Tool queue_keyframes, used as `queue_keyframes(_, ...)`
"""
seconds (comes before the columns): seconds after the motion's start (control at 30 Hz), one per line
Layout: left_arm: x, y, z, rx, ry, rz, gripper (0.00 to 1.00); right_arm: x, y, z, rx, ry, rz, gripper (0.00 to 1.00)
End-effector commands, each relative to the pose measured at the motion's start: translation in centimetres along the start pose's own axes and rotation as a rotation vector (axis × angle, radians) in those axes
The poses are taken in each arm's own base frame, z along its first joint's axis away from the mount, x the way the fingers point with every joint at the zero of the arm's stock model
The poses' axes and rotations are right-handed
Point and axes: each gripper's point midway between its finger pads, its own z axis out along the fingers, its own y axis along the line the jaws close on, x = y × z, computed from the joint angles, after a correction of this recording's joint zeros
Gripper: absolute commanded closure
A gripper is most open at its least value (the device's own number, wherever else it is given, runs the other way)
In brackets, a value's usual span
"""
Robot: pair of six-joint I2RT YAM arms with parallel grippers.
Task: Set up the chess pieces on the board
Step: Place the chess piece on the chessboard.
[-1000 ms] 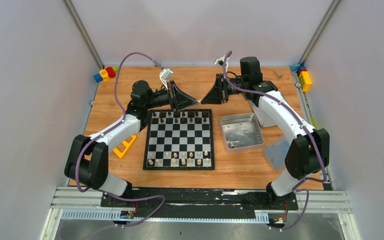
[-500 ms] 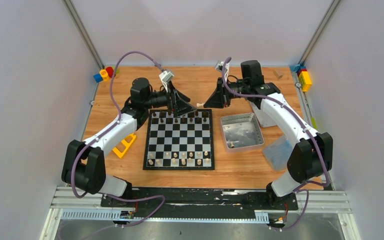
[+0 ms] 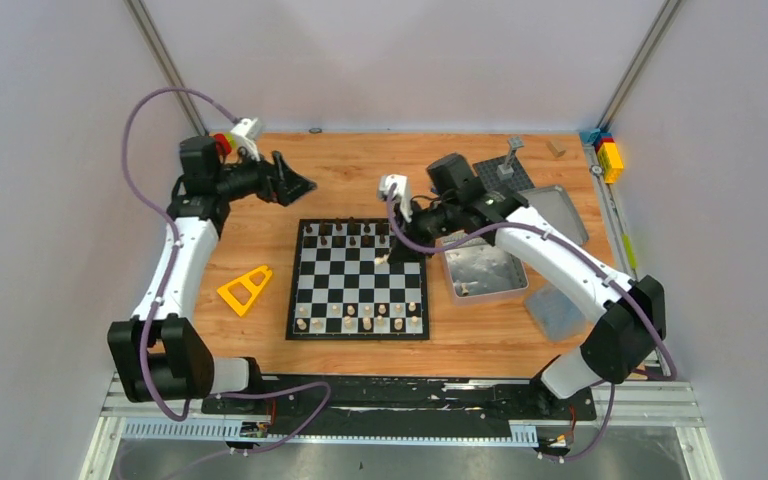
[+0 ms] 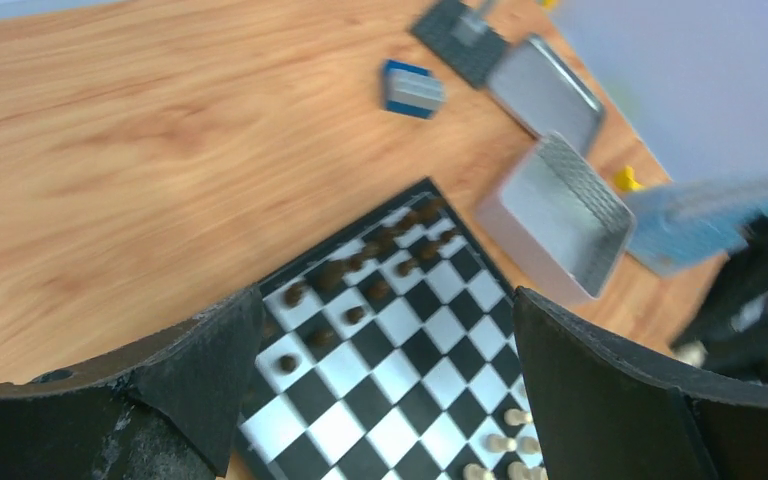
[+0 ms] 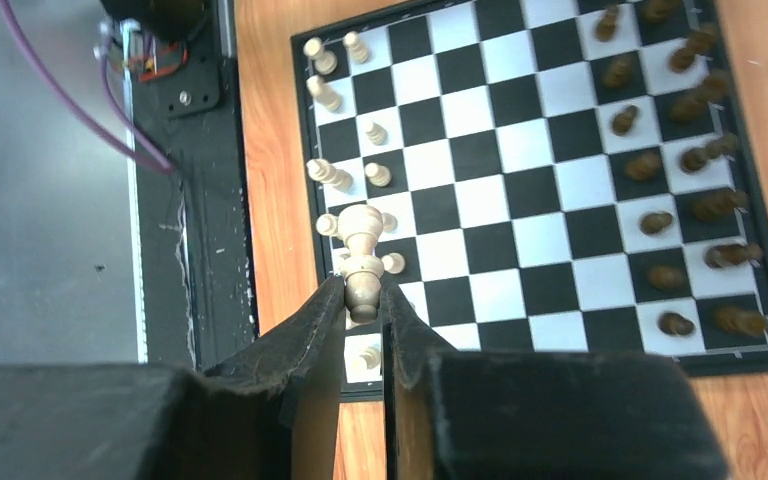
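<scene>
Right jaws pinch one cream piece [image 5: 362, 262] over the board [image 5: 520, 190].

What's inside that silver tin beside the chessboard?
One pale chess piece lies in the tin, by its near-left corner; otherwise bare metal shows. The right arm covers its far edge, so anything there is hidden.

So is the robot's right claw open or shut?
Shut. The right gripper pinches the head of a pale chess piece over the board.

text: none legible | labels: none (any view) | numbers, signs: none
</scene>
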Motion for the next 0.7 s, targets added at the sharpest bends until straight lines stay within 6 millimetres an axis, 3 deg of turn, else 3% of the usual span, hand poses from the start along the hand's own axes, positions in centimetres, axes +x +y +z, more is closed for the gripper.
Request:
queue_keyframes(0.0, -1.3, 3.7, -5.1, -0.152, 0.008, -0.091, 0.0, 0.0, 1.2, 2.2, 0.05, 0.14, -0.173, 1.0)
queue_keyframes(0.2, 0.8, 8.4, -8.8, -0.253, 0.069, -0.282, 0.0, -0.5, 4.0, 7.4, -0.018, 0.311, -0.297, 1.0)
queue_keyframes(0.27, 1.4, 9.1, -9.7, -0.277, 0.086, -0.307, 0.0, -0.3, 4.7, 9.0, -0.036, 0.369, -0.329, 1.0)
queue_keyframes(0.43, 2.0, 9.8, -11.2, -0.365, 0.114, -0.266, 0.0, 1.2, 5.3, 12.6, -0.054, 0.523, -0.404, 1.0)
queue_keyframes(0.67, 1.0, 9.5, -13.2, -0.502, 0.084, -0.133, 0.0, 3.5, 5.6, 15.0, -0.054, 0.661, -0.509, 1.0)
